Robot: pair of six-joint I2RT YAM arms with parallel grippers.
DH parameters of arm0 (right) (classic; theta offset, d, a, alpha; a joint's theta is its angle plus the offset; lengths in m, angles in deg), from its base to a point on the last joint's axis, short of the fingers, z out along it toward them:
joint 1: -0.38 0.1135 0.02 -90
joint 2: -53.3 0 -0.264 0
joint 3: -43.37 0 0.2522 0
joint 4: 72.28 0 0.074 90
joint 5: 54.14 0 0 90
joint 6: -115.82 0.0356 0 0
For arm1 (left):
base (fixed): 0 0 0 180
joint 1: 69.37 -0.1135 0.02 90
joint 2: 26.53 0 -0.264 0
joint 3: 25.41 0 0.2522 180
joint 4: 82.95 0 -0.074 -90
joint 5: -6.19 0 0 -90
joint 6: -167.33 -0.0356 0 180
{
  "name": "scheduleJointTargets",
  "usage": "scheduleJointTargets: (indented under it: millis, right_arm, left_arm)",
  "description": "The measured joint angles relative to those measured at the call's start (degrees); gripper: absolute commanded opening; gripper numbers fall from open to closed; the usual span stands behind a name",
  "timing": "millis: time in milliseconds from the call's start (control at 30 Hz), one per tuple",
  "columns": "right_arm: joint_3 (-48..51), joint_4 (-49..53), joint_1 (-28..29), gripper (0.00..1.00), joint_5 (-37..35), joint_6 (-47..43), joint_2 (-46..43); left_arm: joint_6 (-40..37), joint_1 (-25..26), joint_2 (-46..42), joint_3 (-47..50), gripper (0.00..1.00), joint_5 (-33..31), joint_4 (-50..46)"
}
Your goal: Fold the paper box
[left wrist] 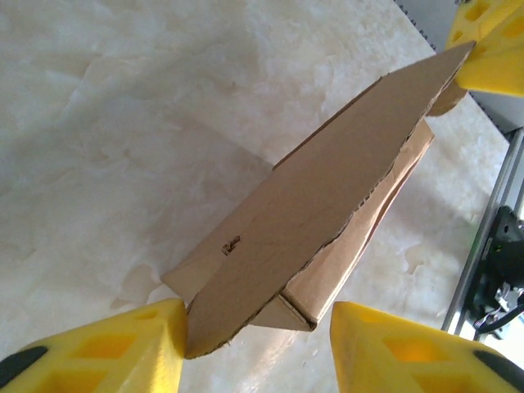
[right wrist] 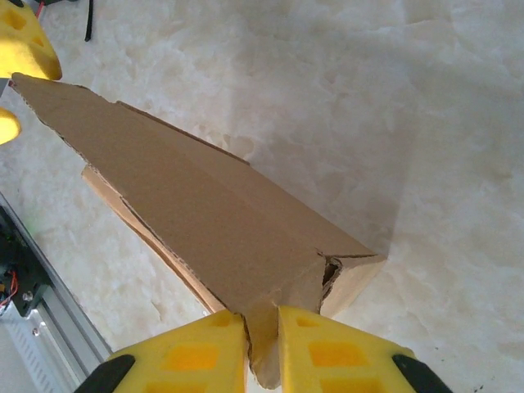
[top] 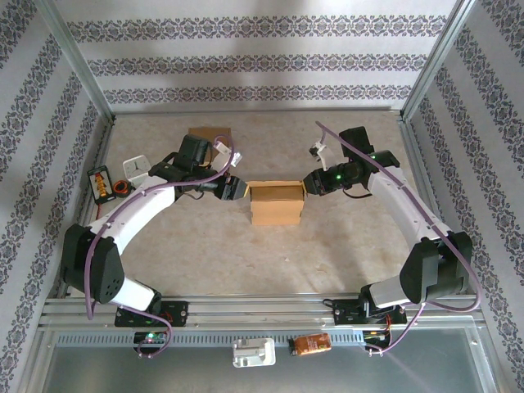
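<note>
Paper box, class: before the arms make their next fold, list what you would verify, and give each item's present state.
1. Right gripper pinches the top flap: not ok, it is still part open around the flap's end.
2. Left gripper clamps the flap's other end: not ok. The jaws straddle it, one finger touching and a gap at the other.
3. Paper box rests on the table between both grippers: ok.
4. Flap fully seated on the box body: not ok, it is still raised.
5. Spare cardboard piece is out of the way: ok, it lies at the far edge.
</note>
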State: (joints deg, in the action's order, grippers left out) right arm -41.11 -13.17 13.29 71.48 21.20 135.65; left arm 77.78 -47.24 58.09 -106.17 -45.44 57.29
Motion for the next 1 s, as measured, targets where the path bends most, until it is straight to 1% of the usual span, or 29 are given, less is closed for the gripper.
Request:
scheduleJointTargets:
  millis: [100, 200, 300, 367, 500, 533, 700, 833, 1000]
  right_arm:
    - [0.0, 0.0, 0.07, 0.16, -0.04, 0.0, 0.0]
    - [0.0, -0.02, 0.11, 0.15, -0.17, 0.0, 0.0]
    - [0.0, -0.02, 0.11, 0.14, -0.17, 0.04, 0.0]
    - [0.0, -0.09, 0.11, 0.13, -0.17, 0.26, 0.0]
    - [0.0, -0.83, 0.11, 0.12, -0.2, 1.33, 0.0]
    - [0.0, -1.03, 0.11, 0.11, -0.2, 1.6, 0.0]
    - [0.42, -2.03, 0.11, 0.11, -0.37, 2.97, 0.0]
    - [0.79, -2.91, 0.11, 0.09, -0.61, 3.48, 0.0]
    - [1.44, -4.59, 0.11, 0.08, -0.68, 4.79, 0.0]
  left_arm:
    - [0.22, 0.0, 0.04, 0.0, 0.4, 0.0, 0.72]
    - [0.46, 0.09, 0.2, -0.02, 0.33, 0.02, 1.18]
    - [0.74, 0.39, 0.44, -0.07, 0.24, 0.02, 1.18]
    - [1.05, 0.52, 0.63, -0.17, 0.21, 0.02, 1.18]
    - [1.99, 0.74, 0.66, -0.42, 0.07, 0.26, 1.2]
    - [2.56, 0.76, 0.66, -0.44, 0.05, 0.46, 1.31]
    - [6.69, 0.76, 0.66, -0.39, 0.03, 0.96, 3.23]
    - [10.32, 0.74, 0.66, 0.26, 0.02, 1.86, 5.31]
    - [13.0, 0.74, 0.66, 1.46, 0.02, 2.47, 7.26]
